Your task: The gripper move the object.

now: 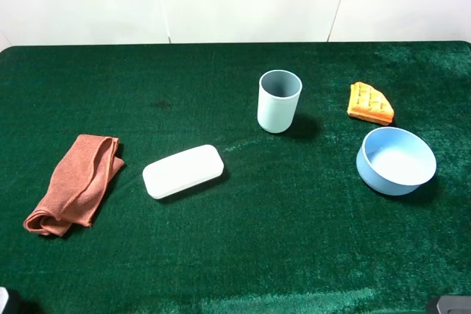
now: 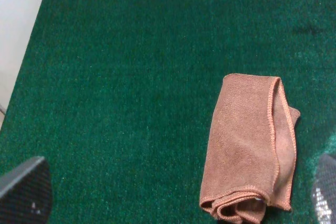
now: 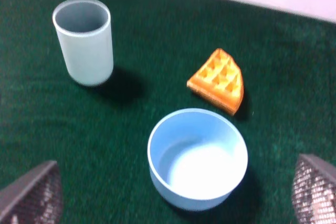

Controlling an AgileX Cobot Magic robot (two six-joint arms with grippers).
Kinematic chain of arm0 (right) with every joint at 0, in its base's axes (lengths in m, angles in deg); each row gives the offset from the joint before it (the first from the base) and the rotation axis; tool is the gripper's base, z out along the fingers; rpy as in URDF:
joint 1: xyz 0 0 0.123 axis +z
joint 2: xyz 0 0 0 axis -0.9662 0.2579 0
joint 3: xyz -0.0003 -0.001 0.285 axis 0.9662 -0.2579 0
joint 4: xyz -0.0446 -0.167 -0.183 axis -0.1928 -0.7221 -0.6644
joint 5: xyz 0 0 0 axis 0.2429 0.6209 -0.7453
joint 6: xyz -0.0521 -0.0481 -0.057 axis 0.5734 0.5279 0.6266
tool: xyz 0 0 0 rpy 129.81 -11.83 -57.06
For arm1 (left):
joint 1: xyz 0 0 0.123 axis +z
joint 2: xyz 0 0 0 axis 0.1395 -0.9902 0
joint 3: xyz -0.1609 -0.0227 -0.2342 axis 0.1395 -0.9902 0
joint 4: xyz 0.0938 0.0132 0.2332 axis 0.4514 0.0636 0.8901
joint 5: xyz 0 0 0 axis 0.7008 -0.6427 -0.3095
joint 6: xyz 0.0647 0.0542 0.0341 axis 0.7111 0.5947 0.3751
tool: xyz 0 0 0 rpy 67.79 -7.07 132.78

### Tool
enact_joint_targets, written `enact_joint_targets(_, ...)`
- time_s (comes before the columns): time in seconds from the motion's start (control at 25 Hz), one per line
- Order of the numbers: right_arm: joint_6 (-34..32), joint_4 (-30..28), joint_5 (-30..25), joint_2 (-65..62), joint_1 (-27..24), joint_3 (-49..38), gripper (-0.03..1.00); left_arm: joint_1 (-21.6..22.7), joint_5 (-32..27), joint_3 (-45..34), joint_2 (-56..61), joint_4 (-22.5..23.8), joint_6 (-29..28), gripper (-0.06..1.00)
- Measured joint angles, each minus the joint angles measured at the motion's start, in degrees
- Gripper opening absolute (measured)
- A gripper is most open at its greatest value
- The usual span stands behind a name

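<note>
Item: toy waffle wedge point(image 3: 218, 81), lying flat on green cloth beyond the blue bowl point(image 3: 197, 157), apart from it. Right gripper point(image 3: 173, 192) nearer, jaws spread wide, empty; left gripper point(image 2: 173, 195) likewise open over the rust cloth point(image 2: 252, 145).

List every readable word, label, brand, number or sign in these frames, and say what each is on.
None. No printing, label or number shows on the waffle wedge, the light blue cup, the blue bowl, the white oblong case, the rust-orange cloth or the green table cover. The gripper fingers at the wrist views' edges also show no marking.
</note>
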Motion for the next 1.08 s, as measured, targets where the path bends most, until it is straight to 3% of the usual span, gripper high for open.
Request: enact_joint_targets(1.08,-0.8,-0.2,-0.1,-1.7,0.0,0.0,0.66,0.0,0.0,0.0,0.0,0.0,0.0,0.99)
